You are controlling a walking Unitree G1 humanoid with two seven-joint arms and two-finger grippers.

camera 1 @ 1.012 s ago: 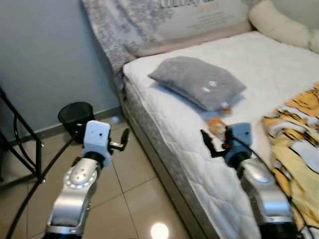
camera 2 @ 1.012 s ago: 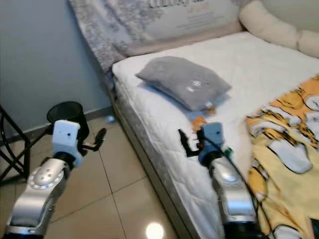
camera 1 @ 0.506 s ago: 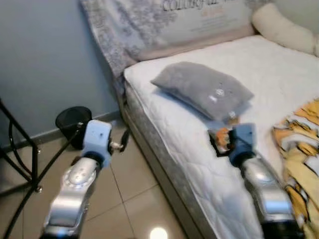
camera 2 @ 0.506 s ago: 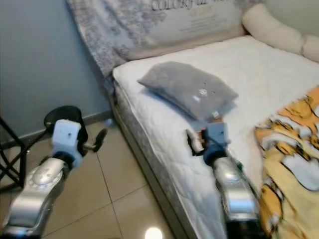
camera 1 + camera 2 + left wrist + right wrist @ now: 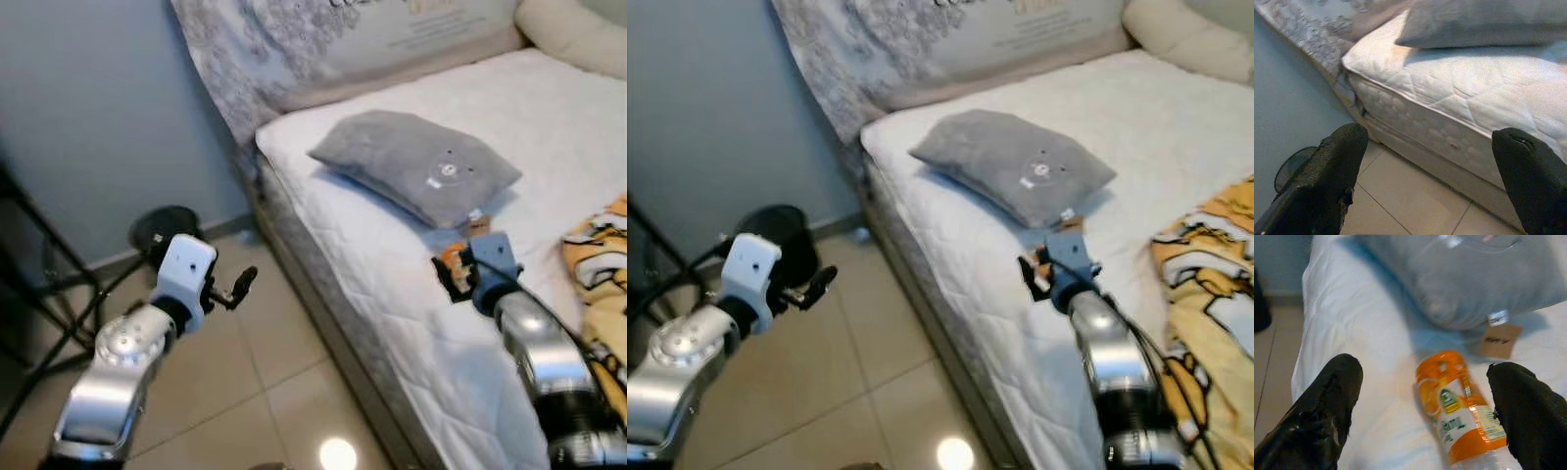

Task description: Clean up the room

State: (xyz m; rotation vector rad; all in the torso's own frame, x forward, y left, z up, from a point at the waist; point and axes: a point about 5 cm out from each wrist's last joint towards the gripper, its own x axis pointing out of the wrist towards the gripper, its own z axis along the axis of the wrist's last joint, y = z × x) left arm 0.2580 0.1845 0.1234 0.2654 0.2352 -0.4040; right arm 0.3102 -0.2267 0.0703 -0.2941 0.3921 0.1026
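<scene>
Right pincer (image 5: 1425,411) open, orange bottle (image 5: 1457,406) between fingers

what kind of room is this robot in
Most likely a bedroom: a bed with a bare quilted white mattress, a grey pillow lying on it, and a yellow cartoon-print blanket at the side.

Both head eyes look forward and down from above the arms, the bed (image 5: 392,294) running from 5 toward 11 o'clock; they share the grey pillow (image 5: 416,162) and floor (image 5: 255,382). The left wrist camera faces the mattress edge (image 5: 1449,122) closely from well above the floor. The right wrist camera sits very near an orange bottle (image 5: 1459,406) below the pillow.
</scene>
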